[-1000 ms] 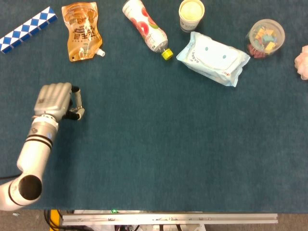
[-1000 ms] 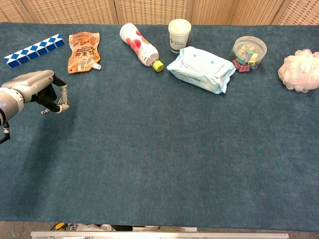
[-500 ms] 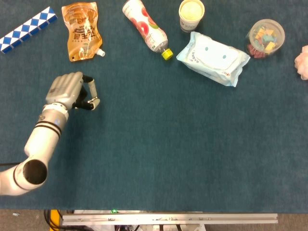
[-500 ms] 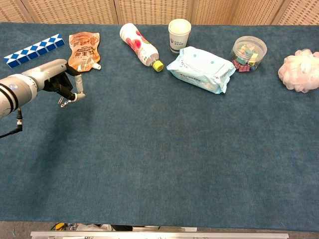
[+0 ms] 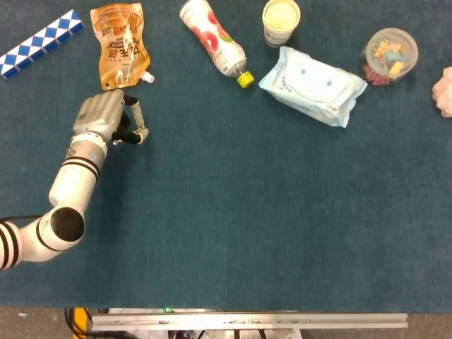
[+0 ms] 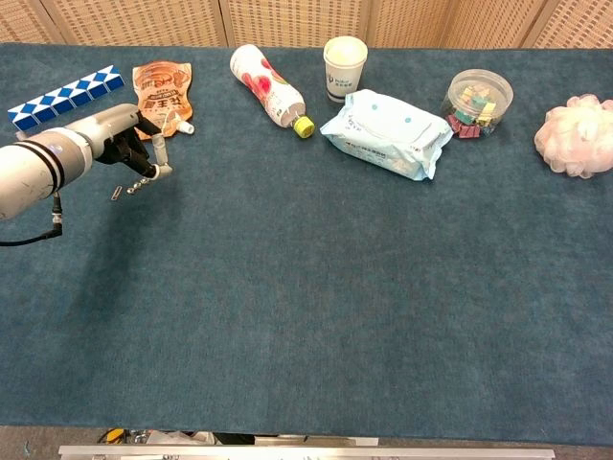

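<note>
Head view: the left hand (image 5: 106, 116) hangs over the blue surface (image 5: 247, 212) with its fingers curled in and a thin silver chain between them, the thumb bent toward the fingertips. Just ahead of its knuckles, touching or nearly so, lies the orange drink pouch (image 5: 120, 46), its white spout pointing down beside the hand. Beyond the hand to its left is the blue-and-white folding puzzle (image 5: 39, 42). Off to the hand's right, well apart, lie the fruit-printed bottle (image 5: 212, 35) with a yellow cap, a paper cup (image 5: 281, 20), a pack of wet wipes (image 5: 312, 85) and a clear tub of coloured blocks (image 5: 390, 55). Over the last second the hand has travelled forward and slightly rightward, along the surface's left side up to the pouch's lower edge, keeping its fingers folded. That reads as an approach to the pouch (the nearest other thing by far), with the chain already in its grasp.

Chest view: the left hand (image 6: 129, 144) hovers low, fingers tucked under, right beside the pouch (image 6: 161, 86) and its spout. The bottle (image 6: 268, 84), cup (image 6: 345, 65) and wipes (image 6: 388, 129) sit further right, and a pink bath puff (image 6: 577, 134) lies at the far right edge. The right hand shows in neither view.
</note>
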{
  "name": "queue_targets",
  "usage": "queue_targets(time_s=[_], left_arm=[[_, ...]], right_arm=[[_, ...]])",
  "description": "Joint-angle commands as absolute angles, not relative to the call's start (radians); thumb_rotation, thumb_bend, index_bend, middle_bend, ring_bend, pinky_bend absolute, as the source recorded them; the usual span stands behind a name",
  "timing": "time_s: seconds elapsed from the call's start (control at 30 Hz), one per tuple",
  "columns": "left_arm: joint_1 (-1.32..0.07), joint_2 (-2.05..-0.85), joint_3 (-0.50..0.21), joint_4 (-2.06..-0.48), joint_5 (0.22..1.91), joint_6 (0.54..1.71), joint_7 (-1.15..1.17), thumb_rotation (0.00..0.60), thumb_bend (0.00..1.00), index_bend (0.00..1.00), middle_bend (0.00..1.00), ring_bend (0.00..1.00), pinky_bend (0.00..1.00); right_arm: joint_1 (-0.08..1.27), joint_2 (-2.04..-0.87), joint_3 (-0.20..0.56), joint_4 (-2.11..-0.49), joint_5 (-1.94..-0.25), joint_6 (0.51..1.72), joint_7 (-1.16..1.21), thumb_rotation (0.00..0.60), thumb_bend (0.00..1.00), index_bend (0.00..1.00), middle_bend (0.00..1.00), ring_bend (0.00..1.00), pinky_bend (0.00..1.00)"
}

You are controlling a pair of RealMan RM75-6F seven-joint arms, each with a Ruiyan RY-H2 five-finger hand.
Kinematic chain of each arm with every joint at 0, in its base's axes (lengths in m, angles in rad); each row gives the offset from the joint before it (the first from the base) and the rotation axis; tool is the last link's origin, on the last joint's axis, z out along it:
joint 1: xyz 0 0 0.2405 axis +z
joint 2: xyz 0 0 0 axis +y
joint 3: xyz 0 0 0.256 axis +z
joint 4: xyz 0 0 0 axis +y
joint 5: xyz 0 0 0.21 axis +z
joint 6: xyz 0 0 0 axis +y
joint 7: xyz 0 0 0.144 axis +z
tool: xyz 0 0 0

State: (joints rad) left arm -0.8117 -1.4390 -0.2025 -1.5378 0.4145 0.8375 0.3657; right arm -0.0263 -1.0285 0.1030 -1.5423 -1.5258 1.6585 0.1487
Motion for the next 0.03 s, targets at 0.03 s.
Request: queue_targets(time_s=[0.03], left_arm=[[-0.820,-1.442,-0.200,-1.515,0.401,0.824,0.359,0.600,0.34,0.61,1.00,1.00,1.00]], right_arm=[[-0.027,-1.028,0.103,-1.544,-1.525,1.658,0.147,0.600,0.20,0.49,0.53,0.45,0.45]])
